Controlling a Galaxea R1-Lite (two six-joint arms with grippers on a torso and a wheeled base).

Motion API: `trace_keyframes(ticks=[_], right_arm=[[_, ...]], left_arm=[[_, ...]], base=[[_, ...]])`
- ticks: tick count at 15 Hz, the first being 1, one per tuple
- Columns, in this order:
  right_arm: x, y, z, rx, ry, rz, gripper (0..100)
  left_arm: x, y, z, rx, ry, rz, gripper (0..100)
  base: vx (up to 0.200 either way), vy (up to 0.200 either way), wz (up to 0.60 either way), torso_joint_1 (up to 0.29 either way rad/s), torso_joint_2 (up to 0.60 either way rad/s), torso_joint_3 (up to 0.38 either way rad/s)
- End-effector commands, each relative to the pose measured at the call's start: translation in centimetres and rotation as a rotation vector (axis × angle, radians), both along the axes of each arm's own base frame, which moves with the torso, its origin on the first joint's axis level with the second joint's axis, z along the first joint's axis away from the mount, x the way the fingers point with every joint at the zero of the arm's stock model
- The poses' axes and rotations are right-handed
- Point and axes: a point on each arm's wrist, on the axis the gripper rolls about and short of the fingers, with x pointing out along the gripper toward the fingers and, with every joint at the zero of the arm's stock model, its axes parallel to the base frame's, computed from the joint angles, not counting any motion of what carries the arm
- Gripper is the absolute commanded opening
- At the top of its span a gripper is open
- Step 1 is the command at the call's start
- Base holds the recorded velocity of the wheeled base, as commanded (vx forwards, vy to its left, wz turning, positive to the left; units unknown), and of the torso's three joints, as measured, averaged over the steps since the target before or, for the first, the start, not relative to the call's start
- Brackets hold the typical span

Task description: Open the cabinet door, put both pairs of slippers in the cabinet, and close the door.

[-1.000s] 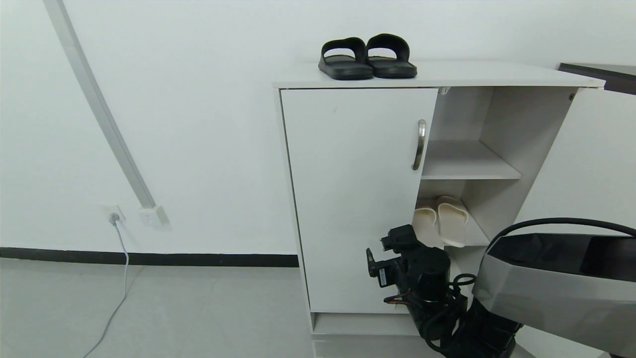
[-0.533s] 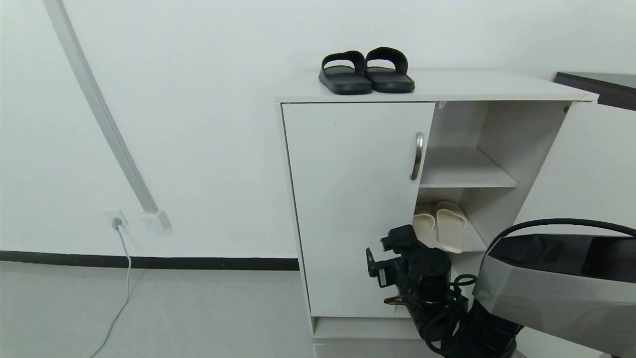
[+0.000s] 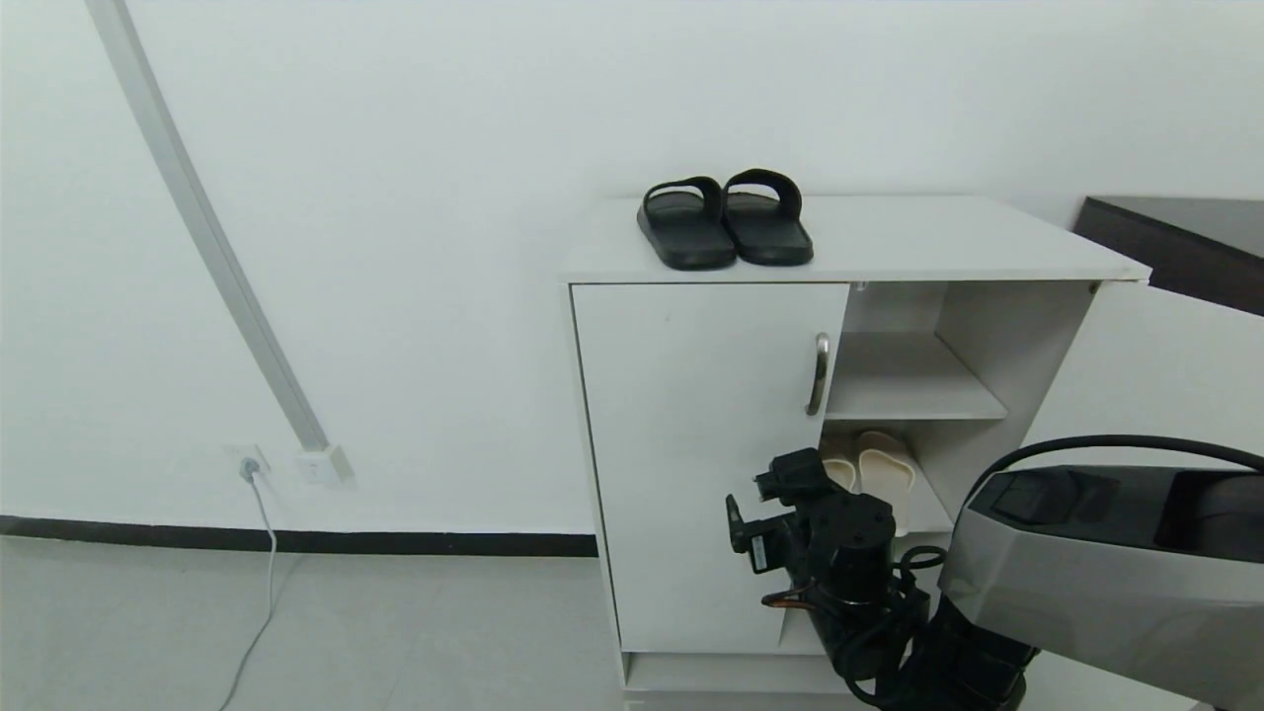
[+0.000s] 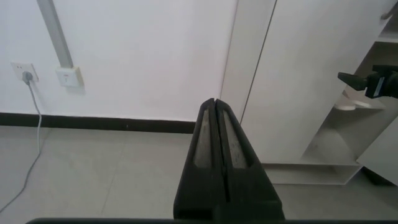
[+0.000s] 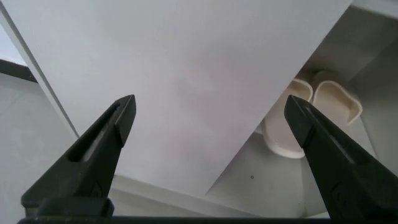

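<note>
A pair of black slippers (image 3: 726,222) stands side by side on top of the white cabinet (image 3: 918,247). A pair of cream slippers (image 3: 879,462) (image 5: 311,109) lies on the lower shelf inside. The cabinet's left door (image 3: 701,444) is shut, with a metal handle (image 3: 818,373); the right door (image 3: 1155,375) is swung wide open. My right gripper (image 3: 755,499) (image 5: 208,115) is open, low in front of the shut left door, close to the cream slippers and holding nothing. My left gripper (image 4: 214,106) is shut and empty, off to the cabinet's left above the floor.
The upper shelf (image 3: 908,385) inside is bare. A slanted grey conduit (image 3: 197,227) runs down the wall to an outlet (image 3: 247,462) with a cable trailing on the floor. A dark piece of furniture (image 3: 1175,237) stands behind the open door. Grey floor (image 3: 395,632) lies left of the cabinet.
The whole head picture has shifted: the cabinet and wall sit lower and its top shows more, so the camera moved. Both pairs of slippers and the right arm keep their places.
</note>
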Motion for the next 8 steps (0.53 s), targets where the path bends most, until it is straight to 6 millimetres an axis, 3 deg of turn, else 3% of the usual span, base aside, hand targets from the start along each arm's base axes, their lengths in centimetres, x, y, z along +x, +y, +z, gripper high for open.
trace_keyframes(ticks=[1, 8], right_arm=[[-0.01, 0.03, -0.03, -0.001, 0.000, 0.001, 100], [0.00, 0.03, -0.13, -0.011, 0.000, 0.002, 100]], left_arm=[[0.00, 0.00, -0.01, -0.001, 0.000, 0.000, 0], [-0.01, 0.00, 0.03, -0.001, -0.002, 0.000, 0]], base=[[0.000, 0.000, 0.00, 0.154, -0.48, -0.315], [0.000, 0.000, 0.00, 0.177, -0.49, -0.319]])
